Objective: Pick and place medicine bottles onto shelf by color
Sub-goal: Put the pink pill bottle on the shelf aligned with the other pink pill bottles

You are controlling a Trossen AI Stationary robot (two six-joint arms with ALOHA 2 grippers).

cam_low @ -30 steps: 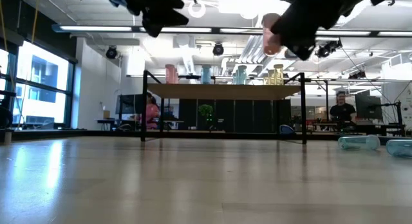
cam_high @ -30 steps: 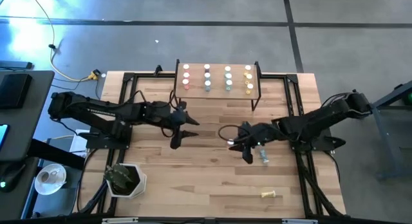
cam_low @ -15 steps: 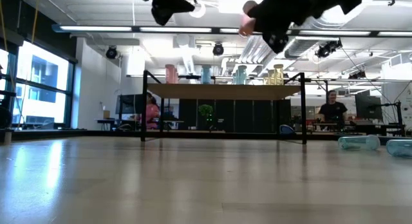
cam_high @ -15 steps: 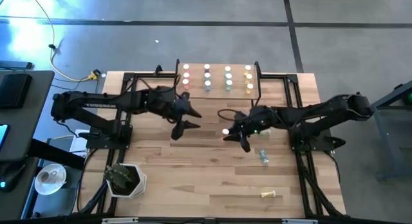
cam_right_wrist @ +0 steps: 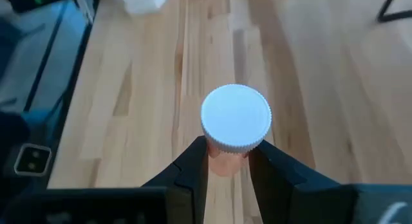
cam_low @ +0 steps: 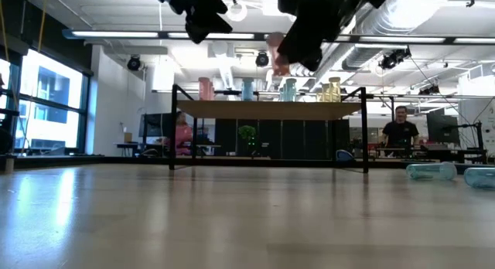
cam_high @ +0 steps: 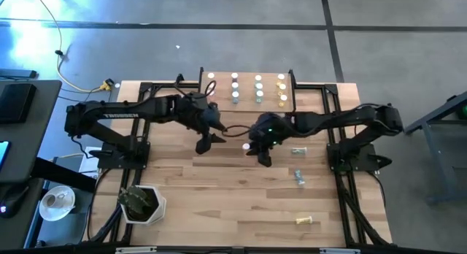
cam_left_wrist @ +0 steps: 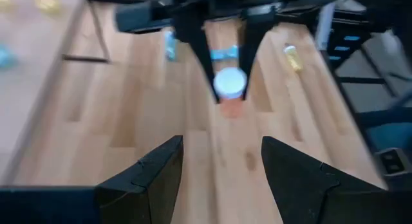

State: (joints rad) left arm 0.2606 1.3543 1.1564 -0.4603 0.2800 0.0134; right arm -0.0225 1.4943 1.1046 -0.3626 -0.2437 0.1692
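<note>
Pink bottle [cam_right_wrist: 235,130] with white cap is pinched upright between fingers of right gripper [cam_high: 254,146], held above tabletop [cam_high: 219,203] in front of shelf [cam_high: 246,90]. Left gripper [cam_high: 207,137] is hung just beside it, fingers [cam_left_wrist: 151,179] spread, nothing held. Rows of bottles are stood on shelf. Two blue bottles [cam_high: 298,178] and one yellow bottle [cam_high: 307,221] are laid on tabletop on right side, well apart from grippers.
</note>
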